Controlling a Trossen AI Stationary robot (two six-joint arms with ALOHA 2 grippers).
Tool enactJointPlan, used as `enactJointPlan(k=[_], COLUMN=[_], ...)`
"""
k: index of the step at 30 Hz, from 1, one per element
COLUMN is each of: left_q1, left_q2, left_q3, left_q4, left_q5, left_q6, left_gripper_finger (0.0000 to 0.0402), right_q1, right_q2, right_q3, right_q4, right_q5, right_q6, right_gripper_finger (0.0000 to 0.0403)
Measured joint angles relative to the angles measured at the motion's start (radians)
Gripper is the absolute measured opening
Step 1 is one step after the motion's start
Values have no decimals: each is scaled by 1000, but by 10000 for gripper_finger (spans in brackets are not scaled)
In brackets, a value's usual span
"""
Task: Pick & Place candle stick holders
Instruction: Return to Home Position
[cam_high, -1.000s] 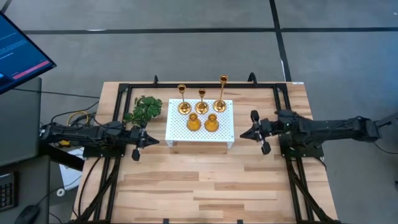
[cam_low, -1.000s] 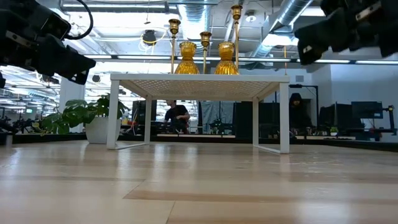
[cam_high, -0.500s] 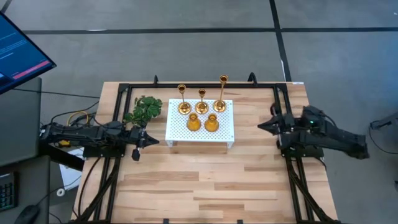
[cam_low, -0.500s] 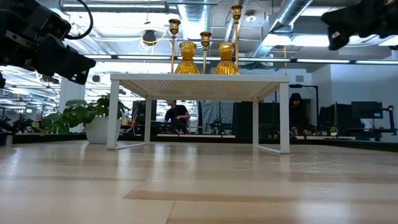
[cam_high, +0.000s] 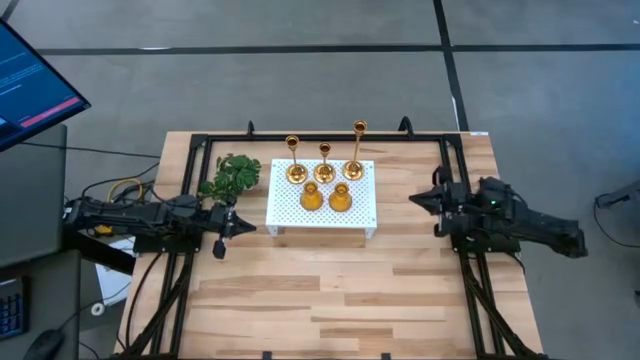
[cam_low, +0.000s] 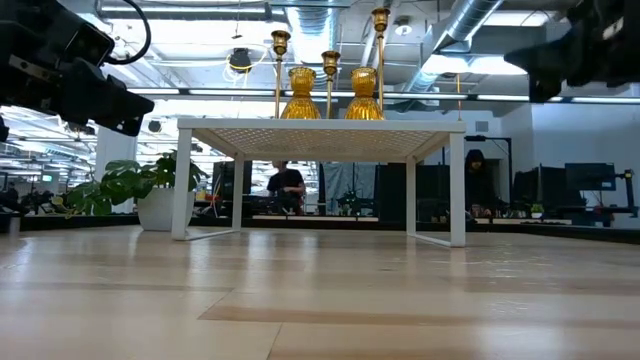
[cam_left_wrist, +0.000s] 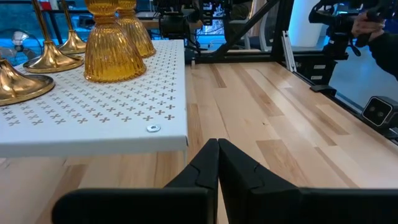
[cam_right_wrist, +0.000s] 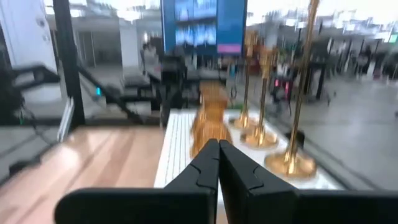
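Note:
Five gold candle stick holders stand on a white perforated stand (cam_high: 320, 215) at mid table. Three slim-stemmed ones (cam_high: 294, 172) (cam_high: 324, 170) (cam_high: 354, 168) stand on round bases along its far edge. Two squat bulbous ones (cam_high: 311, 197) (cam_high: 340, 197) stand in front of them. My left gripper (cam_high: 240, 227) is shut and empty, left of the stand. My right gripper (cam_high: 418, 199) is shut and empty, right of the stand and above the table. The squat holders also show in the left wrist view (cam_left_wrist: 111, 43).
A green leafy plant (cam_high: 232, 175) in a white pot (cam_low: 165, 208) stands left of the stand, by my left gripper. A black frame (cam_high: 455, 160) runs along the table's sides. Bare wood (cam_high: 330, 290) lies in front of the stand. A person (cam_low: 285, 185) shows beyond the table.
My right gripper has drawn back from the stand toward the table's right edge, and the arm has folded in. The candle stick holders have not moved.

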Motion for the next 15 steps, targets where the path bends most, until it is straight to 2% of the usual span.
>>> enactJointPlan(k=[11, 15], left_q1=[0, 0], left_q2=[7, 7], left_q3=[0, 0], left_q4=[0, 0], left_q5=[0, 0], left_q6=[1, 1], left_gripper_finger=[8, 8], right_q1=[1, 1], right_q2=[-8, -6], right_q3=[-146, -154], right_q4=[144, 116], right_q5=[18, 18], right_q6=[18, 18], right_gripper_finger=[0, 0])
